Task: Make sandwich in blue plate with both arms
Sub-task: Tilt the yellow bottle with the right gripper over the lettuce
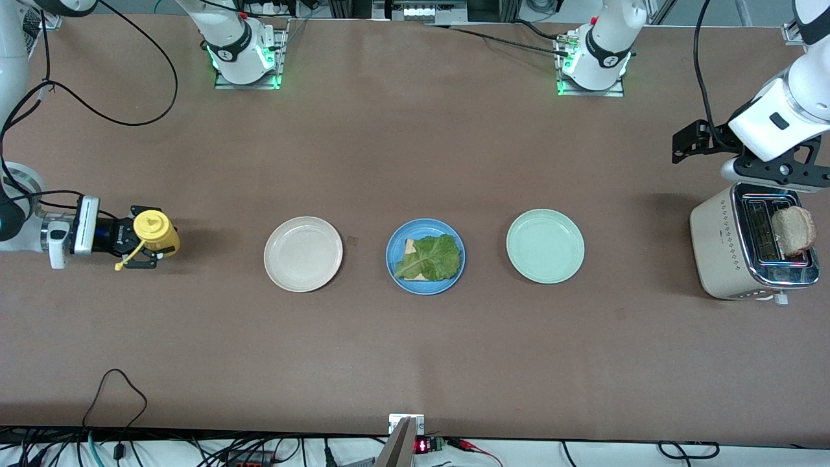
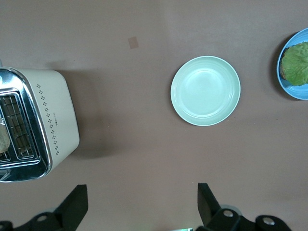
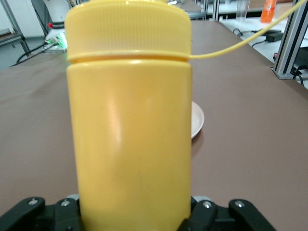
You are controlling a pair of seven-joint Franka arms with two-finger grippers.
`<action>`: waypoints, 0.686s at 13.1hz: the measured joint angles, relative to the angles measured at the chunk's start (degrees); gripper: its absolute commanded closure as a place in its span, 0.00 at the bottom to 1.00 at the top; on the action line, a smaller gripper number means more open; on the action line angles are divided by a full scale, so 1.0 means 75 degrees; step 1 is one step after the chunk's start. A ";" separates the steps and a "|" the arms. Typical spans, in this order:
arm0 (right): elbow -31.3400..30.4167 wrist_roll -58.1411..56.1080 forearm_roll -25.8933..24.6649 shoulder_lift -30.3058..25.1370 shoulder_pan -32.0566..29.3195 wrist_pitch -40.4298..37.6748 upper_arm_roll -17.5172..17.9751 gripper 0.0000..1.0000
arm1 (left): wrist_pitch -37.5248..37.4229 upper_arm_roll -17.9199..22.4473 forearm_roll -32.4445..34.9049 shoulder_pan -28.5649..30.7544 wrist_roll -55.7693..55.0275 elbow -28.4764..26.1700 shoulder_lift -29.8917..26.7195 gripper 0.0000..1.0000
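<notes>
The blue plate [image 1: 391, 257] sits mid-table and holds a bread slice [image 1: 410, 245] with a green lettuce leaf [image 1: 431, 258] on top. Plate [image 2: 301, 92] and lettuce [image 2: 296, 62] also show at the edge of the left wrist view. A second bread slice [image 1: 792, 231] sticks up from the toaster's slot. My left gripper [image 1: 775, 174] [image 2: 142, 202] hangs open and empty over the toaster's edge on the bases' side. My right gripper [image 1: 150, 243] [image 3: 134, 216] is low at the right arm's end of the table, shut on an upright yellow bottle [image 1: 155, 230] [image 3: 130, 120].
A cream plate [image 1: 303, 253] [image 3: 196, 120] lies between the bottle and the blue plate. A mint-green plate [image 1: 545, 246] [image 2: 205, 90] lies between the blue plate and the cream-coloured toaster [image 1: 720, 250] [image 2: 53, 120] at the left arm's end.
</notes>
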 measured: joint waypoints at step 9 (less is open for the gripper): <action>-0.0056 0.4460 -0.1812 -0.1501 0.2873 0.2053 0.0029 1.00 | -0.0087 0.0017 0.0000 0.0012 0.0000 0.0000 0.0001 0.00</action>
